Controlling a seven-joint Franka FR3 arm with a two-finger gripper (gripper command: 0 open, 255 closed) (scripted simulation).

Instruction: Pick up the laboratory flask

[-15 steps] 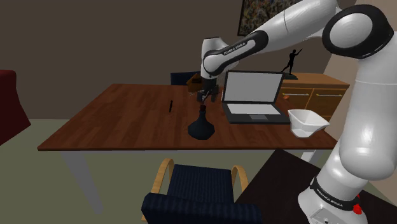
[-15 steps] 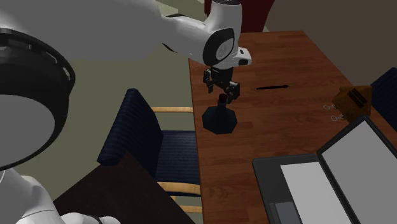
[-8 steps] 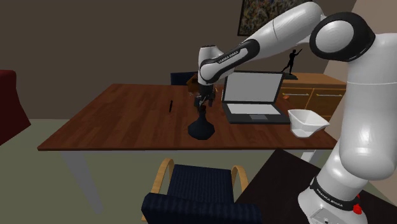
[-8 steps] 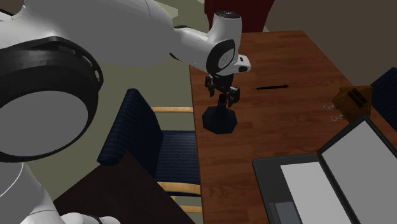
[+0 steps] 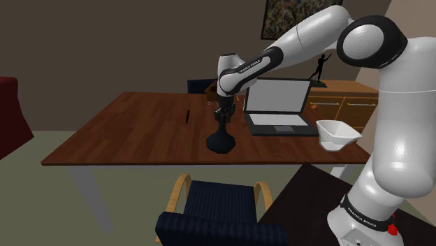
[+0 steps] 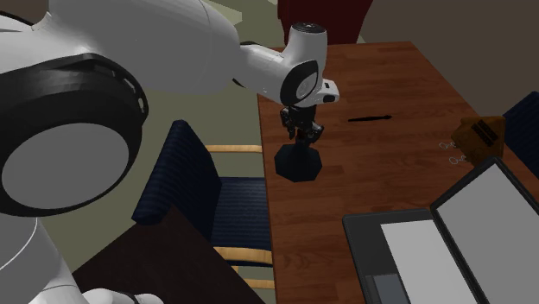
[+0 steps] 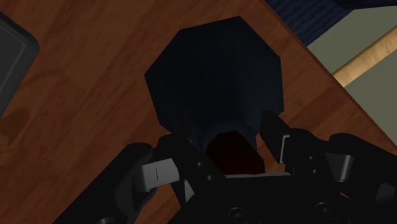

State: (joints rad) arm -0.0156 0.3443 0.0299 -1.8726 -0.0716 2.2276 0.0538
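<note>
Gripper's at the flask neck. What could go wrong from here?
1. The gripper is open, its fingers straddling the dark flask close to its mouth; a grasp that high might slip off or tip it.
2. The flask stands near the table edge above the chair, so a nudge could push it off.

White lettering ran along the dark band (image 5: 249, 64) on the forearm of the arm (image 5: 307, 31) in the shoulder view. It seemed to spell the maker's name, FRANKA EMIKA, though the letters were small. Lettering of the same kind stood on the dark ring (image 5: 363, 214) low on the arm's base. In the second exterior view, pale marks (image 6: 455, 152) lay on the wooden surface (image 6: 406, 86) beside a small brown object (image 6: 480, 134) — too faint to read.
</note>
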